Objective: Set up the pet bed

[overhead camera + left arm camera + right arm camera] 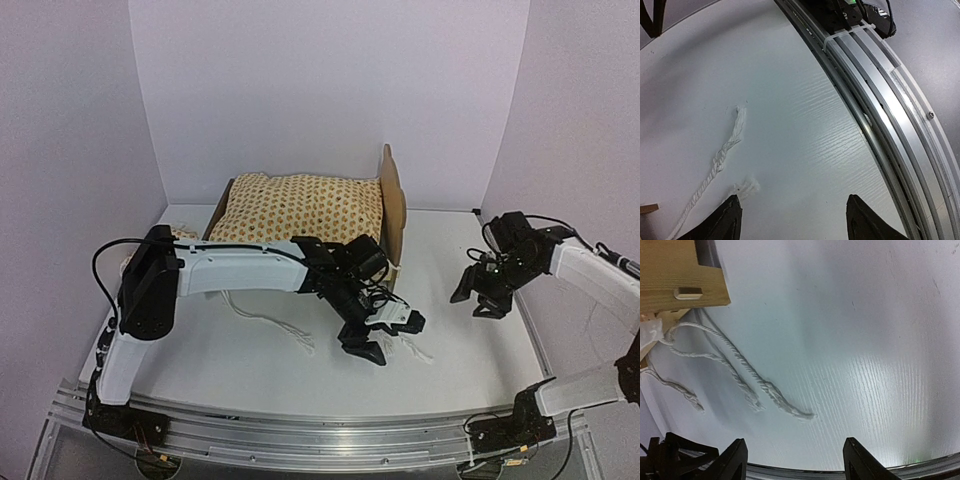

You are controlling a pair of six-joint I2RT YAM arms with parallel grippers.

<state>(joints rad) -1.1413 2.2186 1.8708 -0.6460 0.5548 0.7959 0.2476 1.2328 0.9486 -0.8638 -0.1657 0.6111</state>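
Bed [392,200] at back-centre of table [250,350], headboard upright on right end. Dotted cushion [300,205] lies in frame and fills it. White cords [740,370] trail from bed corner [675,275] onto table.

Left gripper [388,338] low over table in front of bed, fingers [725,220] apart, nothing between. Frayed cord end [747,186] just beside one fingertip. Rail [880,100] near.

Right gripper [477,300] right of bed, well apart from it, fingers [860,460] spread, empty.
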